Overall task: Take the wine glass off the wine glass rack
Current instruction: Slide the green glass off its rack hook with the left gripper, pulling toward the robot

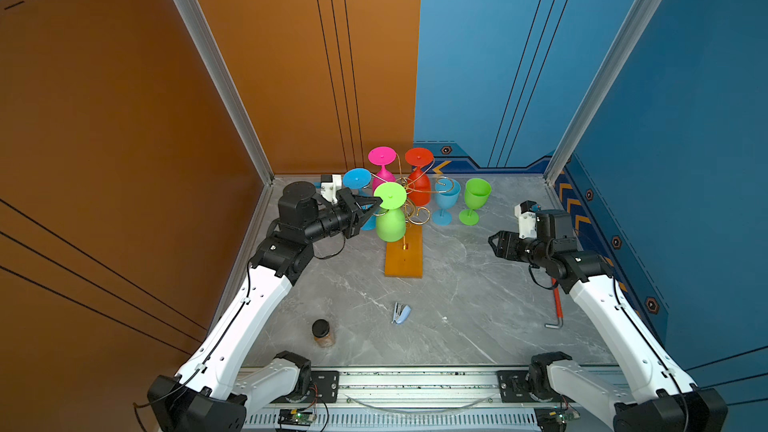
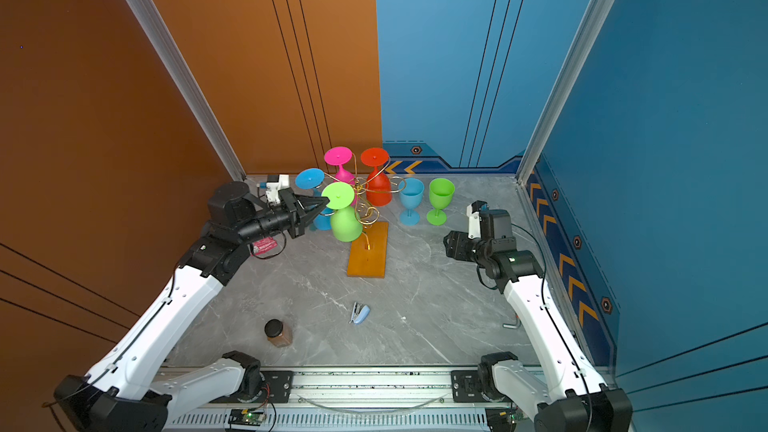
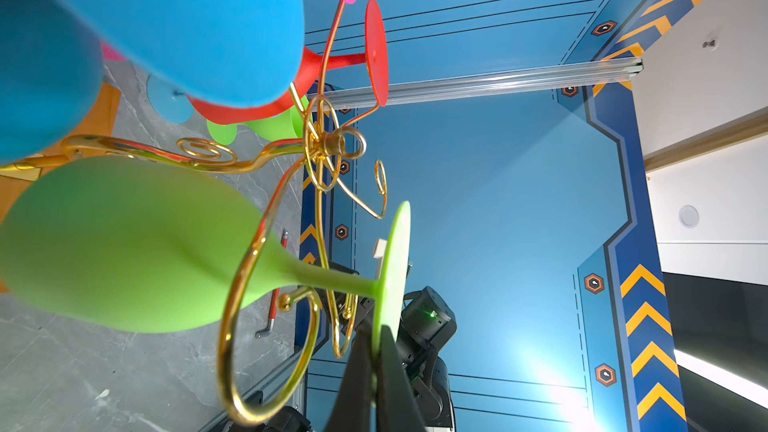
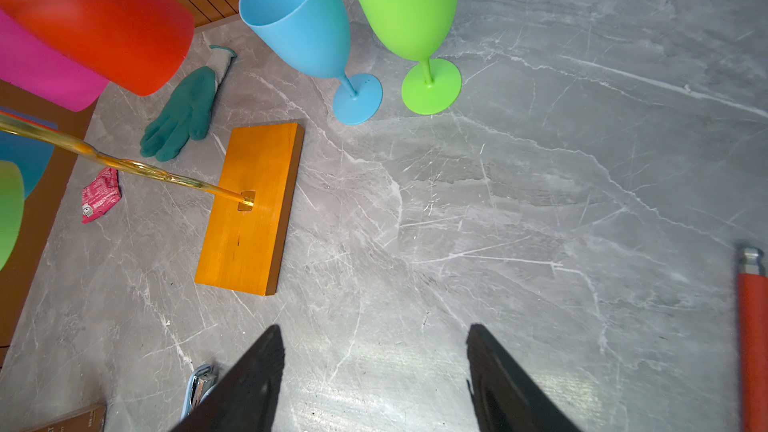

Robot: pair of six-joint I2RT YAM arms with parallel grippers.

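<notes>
The wine glass rack (image 1: 404, 257) is a gold wire stand on an orange wooden base, mid-table in both top views. A green wine glass (image 1: 390, 223) hangs upside down on its front-left arm, its foot disc on top. My left gripper (image 1: 377, 201) is shut on the rim of that foot. In the left wrist view the two black fingers (image 3: 395, 367) pinch the thin green disc, and the stem still sits inside a gold spiral (image 3: 249, 284). Blue (image 1: 356, 179), pink (image 1: 382, 156) and red (image 1: 419, 184) glasses also hang there. My right gripper (image 1: 493, 240) is open and empty, over bare table to the right.
A blue glass (image 1: 445, 201) and a green glass (image 1: 474, 199) stand upright right of the rack. A stapler (image 1: 401, 312), a black-lidded jar (image 1: 322, 332) and a red-handled hex key (image 1: 557, 305) lie nearer the front. A green glove (image 4: 183, 114) and a pink wrapper (image 4: 99, 195) lie left of the rack's base.
</notes>
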